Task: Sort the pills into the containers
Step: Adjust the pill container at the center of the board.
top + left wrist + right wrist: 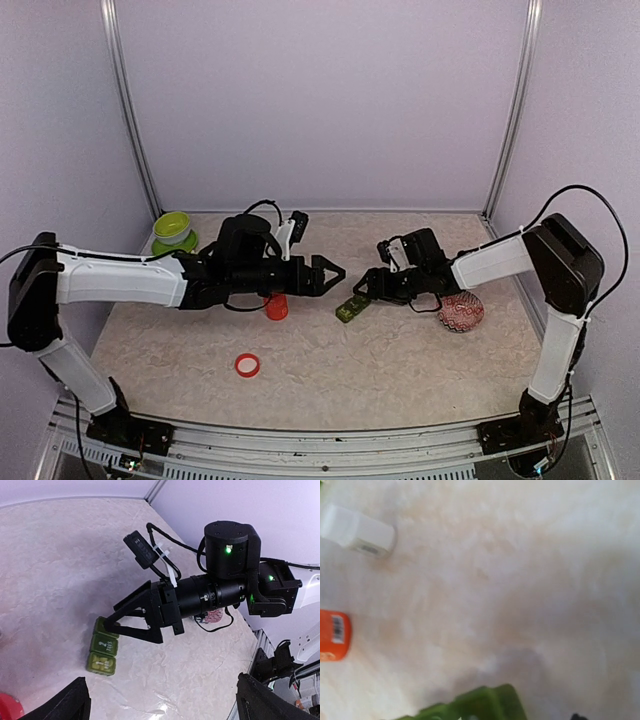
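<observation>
The three joined dark green containers (102, 650) sit near the middle of the counter (400, 370), their lids printed with pale marks. The right end effector (112, 626) reaches down to the end box farthest from the left wrist camera, its fingers spread apart and tips just at that box. The left end effector (338, 272) hangs above the counter just left of the row, jaws splayed wide and holding nothing. An orange bottle (277, 306) stands under the left arm, a red cap (247, 365) nearer the bases

Dark green containers (351, 308), orange bottle (277, 307), red lid (247, 365), lime-green bowl (172, 227), red-and-white patterned dish (461, 312), beige marbled table (400, 370)
</observation>
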Controlling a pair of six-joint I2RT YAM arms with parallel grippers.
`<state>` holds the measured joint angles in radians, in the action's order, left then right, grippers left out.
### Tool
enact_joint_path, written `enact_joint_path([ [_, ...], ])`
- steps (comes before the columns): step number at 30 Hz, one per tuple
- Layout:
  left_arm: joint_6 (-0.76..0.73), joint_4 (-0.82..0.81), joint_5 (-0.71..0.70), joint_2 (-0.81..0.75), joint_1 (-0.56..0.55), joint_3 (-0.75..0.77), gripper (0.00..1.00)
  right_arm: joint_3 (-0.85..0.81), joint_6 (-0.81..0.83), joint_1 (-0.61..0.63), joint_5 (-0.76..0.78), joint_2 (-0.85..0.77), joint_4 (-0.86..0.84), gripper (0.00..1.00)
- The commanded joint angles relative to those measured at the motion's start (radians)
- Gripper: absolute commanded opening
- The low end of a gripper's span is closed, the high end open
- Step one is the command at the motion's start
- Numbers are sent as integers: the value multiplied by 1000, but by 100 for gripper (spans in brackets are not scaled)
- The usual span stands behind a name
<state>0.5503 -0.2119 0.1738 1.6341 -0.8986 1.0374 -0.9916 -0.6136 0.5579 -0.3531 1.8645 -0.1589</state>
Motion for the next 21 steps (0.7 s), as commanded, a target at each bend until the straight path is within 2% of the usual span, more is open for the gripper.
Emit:
enact_joint_path([
  [1,-28,80,-124,-98,6,-78,99,-21,15,-6,-65,53,-8,77],
  [11,-34,130,-185,-267,106,-232,99,31,33,34,-149,59,-64,74],
  [21,-45,144,-213,-271,168,-271,99,111,36,87,-152,-4,-98,71],
])
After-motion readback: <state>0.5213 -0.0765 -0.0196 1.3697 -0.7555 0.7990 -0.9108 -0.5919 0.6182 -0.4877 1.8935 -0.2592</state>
